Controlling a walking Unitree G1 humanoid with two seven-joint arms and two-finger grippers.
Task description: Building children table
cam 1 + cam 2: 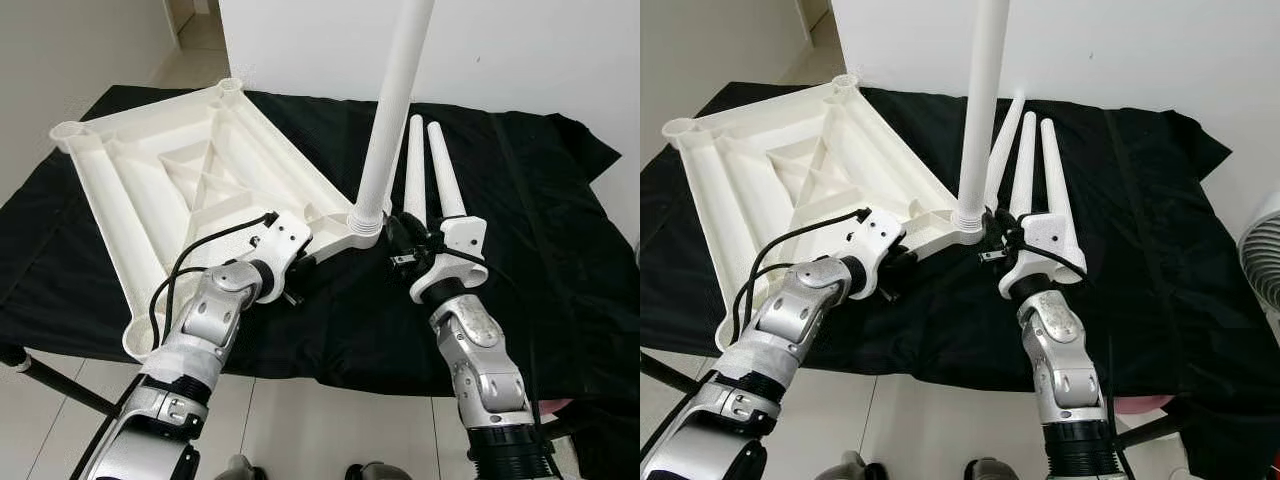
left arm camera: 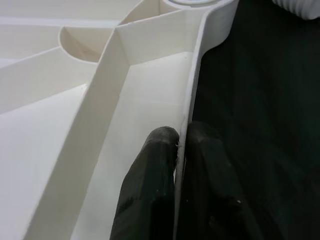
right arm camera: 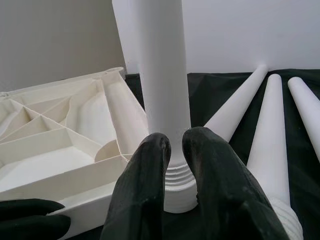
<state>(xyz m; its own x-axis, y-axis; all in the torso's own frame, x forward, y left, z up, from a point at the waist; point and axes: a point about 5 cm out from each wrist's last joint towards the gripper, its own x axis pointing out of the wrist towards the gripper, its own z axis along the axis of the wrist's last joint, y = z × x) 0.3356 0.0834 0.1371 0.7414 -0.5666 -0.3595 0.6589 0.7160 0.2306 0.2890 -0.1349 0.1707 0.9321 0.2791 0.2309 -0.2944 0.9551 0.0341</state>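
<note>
You are looking at a white plastic tabletop [image 1: 190, 190] lying upside down on a black cloth [image 1: 540, 260], its ribbed underside facing up. Take that tabletop as your landmark.

Your left gripper [image 2: 181, 150] is pinching the tabletop's thin rim wall along the edge nearest the robot, one black finger [image 2: 150, 185] pressing inside the wall and the other outside it, so it is clamped on the tabletop.

At the corner just beyond that grip, a white table leg [image 1: 392, 110] is standing upright in the corner socket, its ribbed threaded base [image 3: 179, 187] sitting at the socket mouth. Your right gripper [image 3: 176, 150] is reaching in at that corner from the side away from the tabletop, and its two fingers are nearly closed in front of the leg just above the threads, not holding the leg.

Three loose table legs [image 1: 1030, 175] are lying flat on the cloth beside that same corner, side by side, tapering away from the robot. Two other corner sockets [image 1: 68, 130] of the tabletop are standing open on its far side.
</note>
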